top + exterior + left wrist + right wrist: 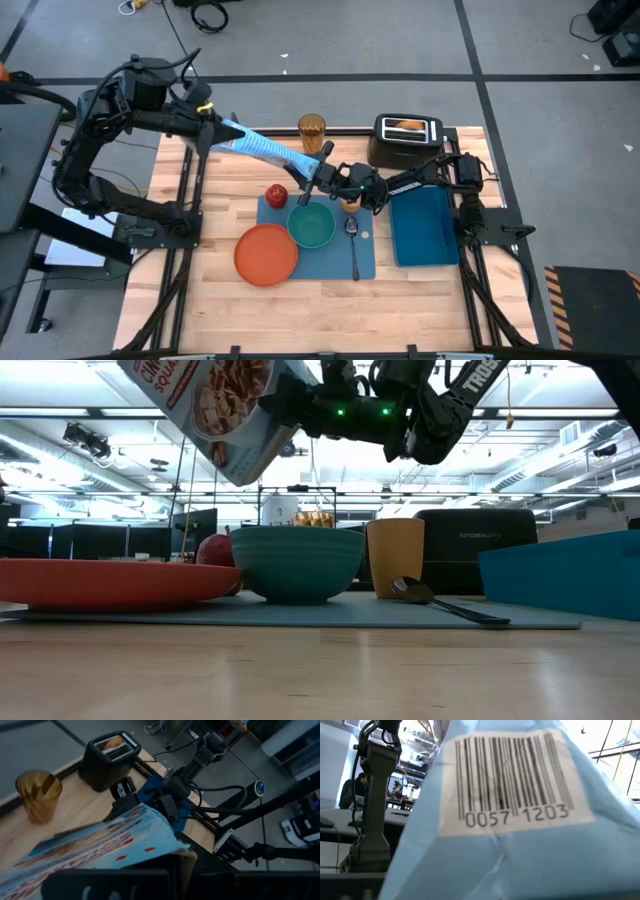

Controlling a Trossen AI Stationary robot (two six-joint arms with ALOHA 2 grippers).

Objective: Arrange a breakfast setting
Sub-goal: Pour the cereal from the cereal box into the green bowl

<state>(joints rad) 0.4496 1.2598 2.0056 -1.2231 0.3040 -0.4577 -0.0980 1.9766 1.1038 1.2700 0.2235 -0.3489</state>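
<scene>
The blue cereal box [265, 150] hangs slanting in the air between my two grippers, above the apple [276, 195] and the teal bowl [312, 225]. My left gripper [212, 133] is shut on its far-left end, and my right gripper [318, 178] is at its barcode end [510, 785]. The orange plate [266, 254], bowl, metal spoon [353, 245] and small orange cup [395, 557] rest on the blue placemat [370, 262]. The toast [405, 126] sits down inside the black toaster. My left gripper holds the cereal box by its upper end [125, 865], coming level from the table's left; the box hides the place of contact. My right gripper has its fingers [288, 402] on either side of the box's lower end [262, 420], coming from the right. The box is lifted clear, tilted.
An amber glass [312, 132] stands at the far edge, left of the black toaster [408, 140]. A blue bin [424, 228] lies on the right of the placemat. Bare wooden table [300, 310] stretches along the near side.
</scene>
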